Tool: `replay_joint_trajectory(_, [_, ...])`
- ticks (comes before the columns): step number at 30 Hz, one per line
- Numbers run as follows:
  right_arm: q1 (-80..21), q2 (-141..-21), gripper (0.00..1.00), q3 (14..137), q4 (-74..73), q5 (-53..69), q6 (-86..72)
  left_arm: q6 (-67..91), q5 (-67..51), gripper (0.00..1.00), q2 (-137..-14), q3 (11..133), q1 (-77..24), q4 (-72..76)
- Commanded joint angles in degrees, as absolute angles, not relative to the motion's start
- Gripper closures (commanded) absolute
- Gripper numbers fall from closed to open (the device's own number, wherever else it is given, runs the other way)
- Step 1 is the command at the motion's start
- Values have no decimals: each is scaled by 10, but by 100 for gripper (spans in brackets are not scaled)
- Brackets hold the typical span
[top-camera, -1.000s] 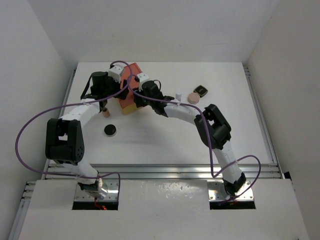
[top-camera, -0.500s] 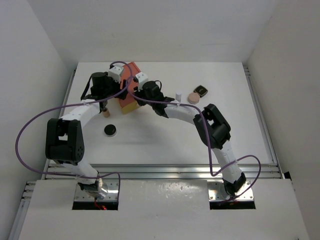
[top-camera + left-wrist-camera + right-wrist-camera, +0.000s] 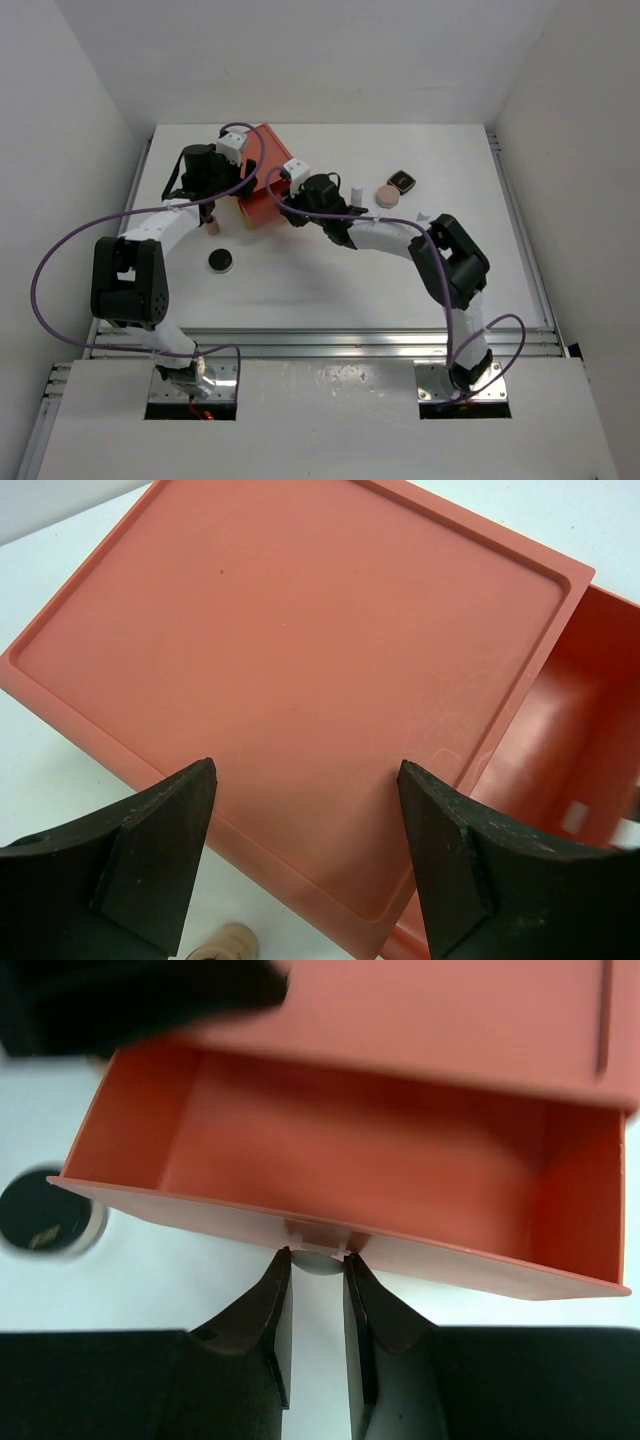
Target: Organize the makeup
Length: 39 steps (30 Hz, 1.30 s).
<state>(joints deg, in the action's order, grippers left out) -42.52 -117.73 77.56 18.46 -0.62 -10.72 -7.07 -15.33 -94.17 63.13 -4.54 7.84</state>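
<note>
right gripper (image 3: 316, 1257) pinches the knob (image 3: 318, 1259) of the open, empty drawer (image 3: 350, 1160); left gripper (image 3: 305, 775) gapes empty over the box (image 3: 280, 630); pink compact (image 3: 387, 195) and white tube (image 3: 356, 187) lie right of it, nearest the right gripper; black disc (image 3: 221, 260) nearer the left

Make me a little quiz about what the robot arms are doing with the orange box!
1. True or false: the drawer of the orange box is shut.
2. What does the right gripper pinch? A the knob on the drawer; B a brush; C a sponge.
3. Fill in: the left gripper hangs open over the box's ____.
Key: 1 false; 2 A; 3 top.
</note>
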Motion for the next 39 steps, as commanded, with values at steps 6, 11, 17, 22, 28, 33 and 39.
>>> replay_joint_trajectory(6, [-439, -1033, 100, 643, 160, 78, -87, -100, -132, 21, -947, 636, -48, 29])
replay_joint_trajectory(11, [-441, -1034, 100, 631, 157, 75, -84, -100, -132, 17, -953, 642, -48, 29])
replay_joint_trajectory(17, [-441, -1057, 100, 659, 153, 69, -79, -112, -155, 13, -953, 692, -48, 3])
replay_joint_trajectory(22, [-440, -1063, 91, 664, 151, 68, -80, -140, -189, 13, -942, 785, -48, -101])
replay_joint_trajectory(28, [-439, -1071, 61, 673, 149, 68, -75, -165, -236, 8, -936, 858, -38, -180])
replay_joint_trajectory(33, [-435, -1069, 43, 681, 147, 68, -58, -170, -249, 8, -917, 876, -24, -213])
replay_joint_trajectory(39, [-438, -1052, 27, 688, 113, 94, -41, -265, -332, 14, -842, 796, 28, -233])
